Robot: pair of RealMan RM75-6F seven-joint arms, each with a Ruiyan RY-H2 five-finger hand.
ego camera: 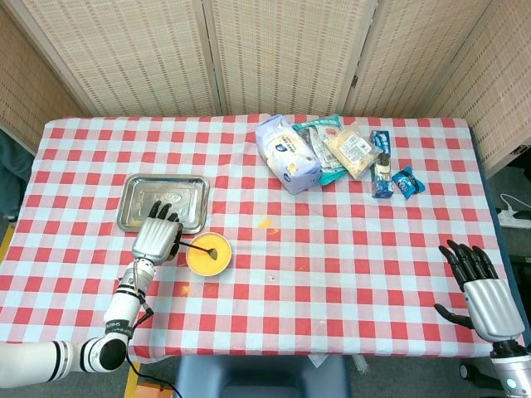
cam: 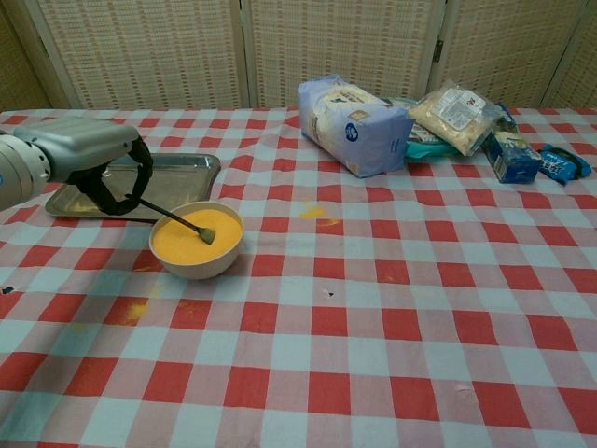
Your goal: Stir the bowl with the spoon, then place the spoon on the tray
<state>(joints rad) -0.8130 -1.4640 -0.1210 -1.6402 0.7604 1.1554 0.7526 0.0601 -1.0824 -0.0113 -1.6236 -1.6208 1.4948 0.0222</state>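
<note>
A cream bowl of yellow-orange contents stands just in front of the silver tray. My left hand grips the handle of a dark spoon, whose tip dips into the bowl's contents. The hand hovers at the bowl's left side, over the tray's near edge. My right hand is open at the table's near right corner, far from the bowl; only the head view shows it.
A pale blue bag and several snack packets lie at the back of the checked table. Small blue packs sit to their right. A yellow stain marks the cloth right of the bowl.
</note>
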